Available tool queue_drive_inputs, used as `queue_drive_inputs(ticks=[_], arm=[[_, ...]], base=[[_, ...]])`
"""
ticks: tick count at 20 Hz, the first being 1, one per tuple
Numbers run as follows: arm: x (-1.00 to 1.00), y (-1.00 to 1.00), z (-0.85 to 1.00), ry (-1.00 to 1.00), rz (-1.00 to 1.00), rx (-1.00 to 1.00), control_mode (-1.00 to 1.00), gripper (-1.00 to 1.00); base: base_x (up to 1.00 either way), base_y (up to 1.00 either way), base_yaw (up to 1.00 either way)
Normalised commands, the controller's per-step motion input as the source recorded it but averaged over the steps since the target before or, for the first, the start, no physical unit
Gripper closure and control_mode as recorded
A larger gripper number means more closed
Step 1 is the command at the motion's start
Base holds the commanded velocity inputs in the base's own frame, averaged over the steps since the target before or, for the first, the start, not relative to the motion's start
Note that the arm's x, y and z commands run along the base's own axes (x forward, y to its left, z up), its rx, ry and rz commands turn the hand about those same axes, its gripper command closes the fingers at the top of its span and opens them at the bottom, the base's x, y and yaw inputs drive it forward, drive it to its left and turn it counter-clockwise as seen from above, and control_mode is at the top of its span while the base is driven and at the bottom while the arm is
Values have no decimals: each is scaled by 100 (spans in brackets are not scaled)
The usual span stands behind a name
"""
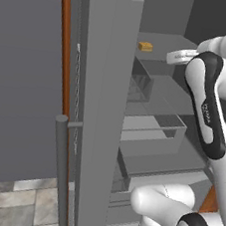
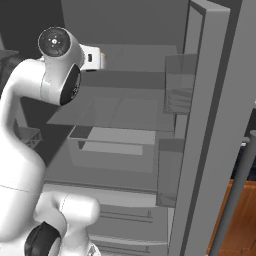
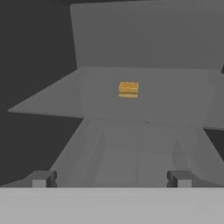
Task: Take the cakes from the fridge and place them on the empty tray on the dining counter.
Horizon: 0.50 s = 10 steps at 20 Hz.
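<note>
The fridge (image 1: 103, 84) stands with its doors swung wide, grey shelves inside. One cake, a small orange-tan square block (image 1: 145, 47), sits on the upper shelf (image 3: 175, 94) toward the back. In the hand view that cake (image 3: 128, 89) lies straight ahead, well beyond the fingertips. My gripper (image 3: 110, 179) is open, nothing between its fingers, and it hovers at upper-shelf height in front of the fridge interior. From the left base view the white hand (image 1: 179, 55) is to the right of the cake, apart from it.
The open left door with its bar handle (image 1: 58, 168) stands close on the left, the right door (image 2: 200, 125) with clear door bins (image 2: 179, 90) on the other side. A clear drawer (image 1: 152, 132) sits below the shelves. Brown cabinet trim (image 1: 64, 54) edges the door.
</note>
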Motion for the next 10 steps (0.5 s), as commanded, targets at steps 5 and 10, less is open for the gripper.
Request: queue_drive_inputs(ticks=[5, 10], arm=[[6, 13, -3, 6, 0, 1, -100, -100], [10, 6, 0, 1, 0, 3, -100, -100]], base=[[0, 0, 0], [0, 0, 0]])
